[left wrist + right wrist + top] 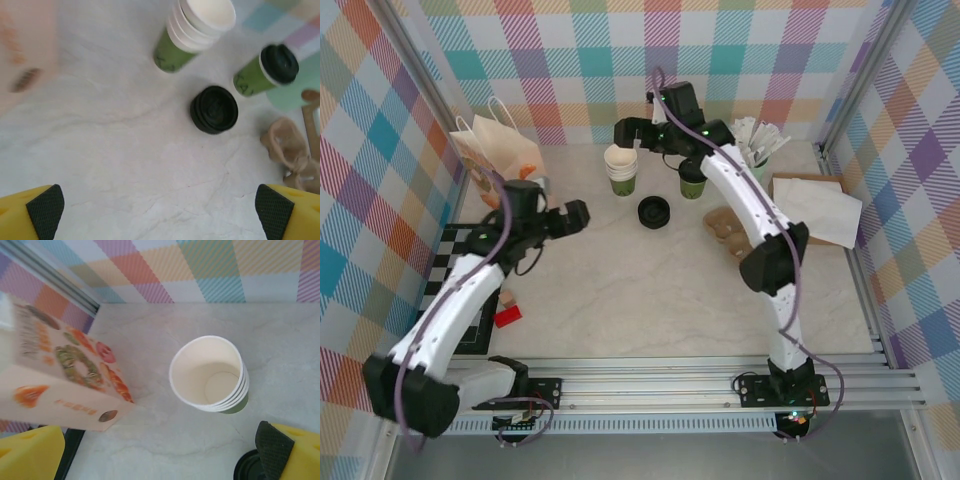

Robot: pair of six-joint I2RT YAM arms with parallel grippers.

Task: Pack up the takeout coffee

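The takeout coffee (248, 80) seems light, crushable; mid-body suits a hold. Left gripper (160, 212) and right gripper (159, 450) gape wide, empty.

Walls: pastel plaid panels (570, 60) in teal, orange, pink and yellow close off the back and both sides.
Tabletop: pale marble-patterned surface (650, 300), faintly veined.
Frame: aluminium rails (720, 385) along the near edge; a grey metal post (55, 282) in the back corner.
Light: even, with soft shadows.
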